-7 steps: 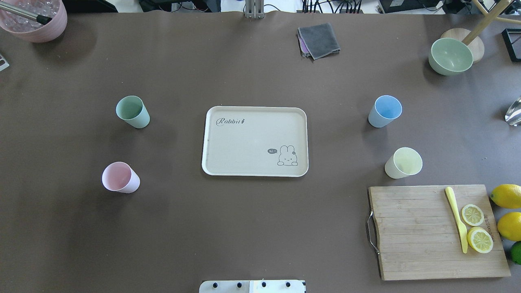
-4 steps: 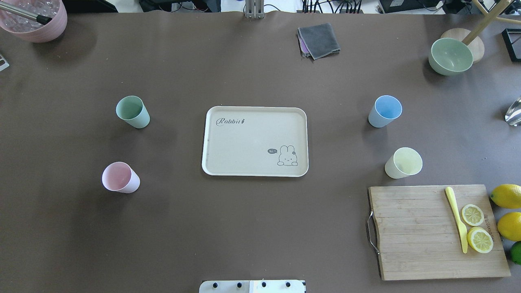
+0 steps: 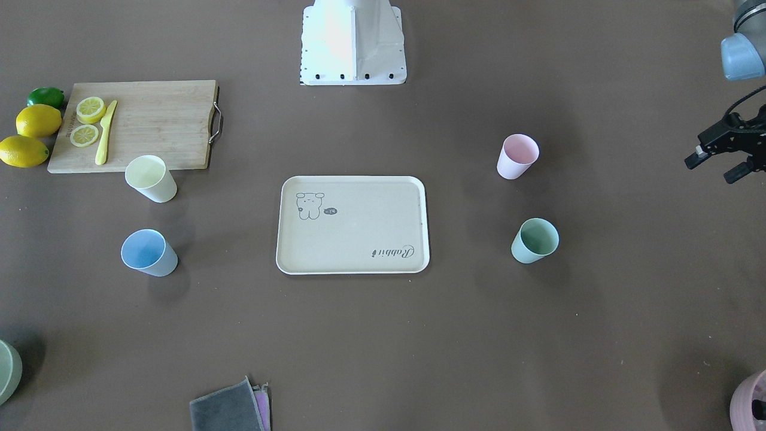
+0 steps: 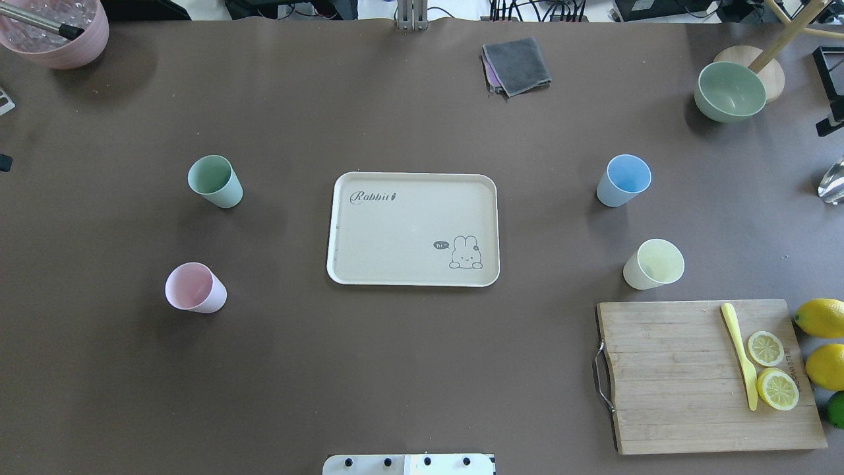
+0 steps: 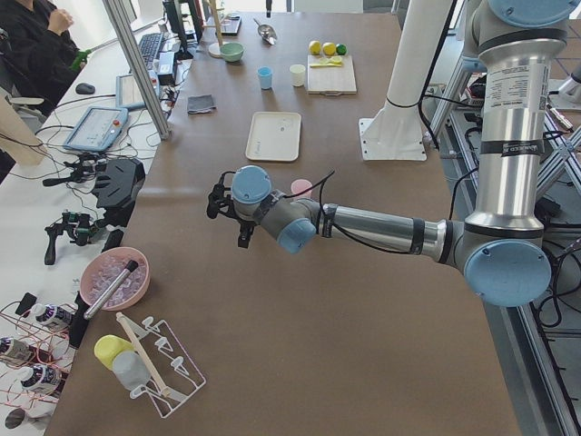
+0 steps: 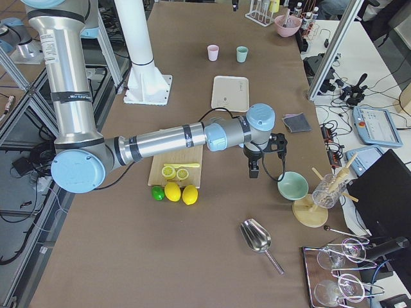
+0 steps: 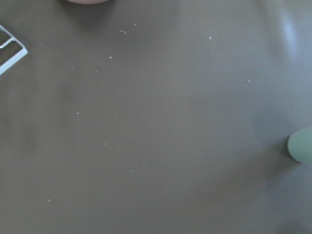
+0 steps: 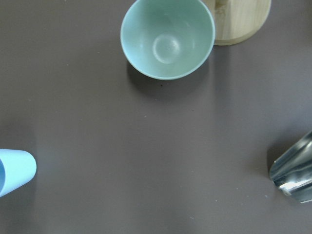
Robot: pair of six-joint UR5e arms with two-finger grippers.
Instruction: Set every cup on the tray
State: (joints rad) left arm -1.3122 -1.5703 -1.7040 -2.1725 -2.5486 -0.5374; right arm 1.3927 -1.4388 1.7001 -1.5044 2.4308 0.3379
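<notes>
The cream tray [image 4: 395, 231] lies at the table's middle with nothing on it; it also shows in the front view [image 3: 359, 233]. All four cups stand upright on the table, off the tray. The mint green cup [image 4: 214, 181] and the pink cup [image 4: 194, 287] are to its left. The blue cup [image 4: 623, 180] and the yellow cup [image 4: 653, 264] are to its right. My left gripper [image 3: 712, 169] hovers open and empty far left of the mint and pink cups. My right gripper [image 6: 255, 165] hovers near the green bowl; it is open.
A wooden cutting board [image 4: 672, 376] with lemon slices and a yellow knife lies front right, whole lemons beside it. A pale green bowl [image 4: 729, 91] and a metal scoop [image 4: 832, 181] are far right. A grey cloth [image 4: 516, 64] lies at the back. A pink ribbed container [image 4: 56, 33] is back left.
Small black parts of both grippers have come into the overhead view at its left and right edges. The cups and tray have not moved.
</notes>
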